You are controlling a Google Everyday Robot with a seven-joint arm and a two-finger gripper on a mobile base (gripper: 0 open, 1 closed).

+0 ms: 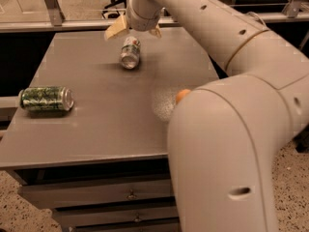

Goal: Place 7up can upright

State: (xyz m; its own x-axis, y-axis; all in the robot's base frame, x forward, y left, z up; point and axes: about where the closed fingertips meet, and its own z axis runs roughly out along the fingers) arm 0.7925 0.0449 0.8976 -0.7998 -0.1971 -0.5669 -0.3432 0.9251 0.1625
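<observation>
The 7up can [130, 52], silver-white with green lettering and a red spot, lies on its side at the far middle of the grey table [96, 129], its silver top facing me. My gripper [135, 31] hangs just above and behind the can's far end. Its two tan fingers [116, 29] are spread apart, one on either side of the can's width, and hold nothing. My arm reaches in from the right and fills much of the right side of the view.
A dark green patterned can [47, 99] lies on its side near the table's left edge. An orange [182, 95] at the right is mostly hidden behind my arm. Drawers [96, 192] sit under the tabletop. Metal rails run behind the table.
</observation>
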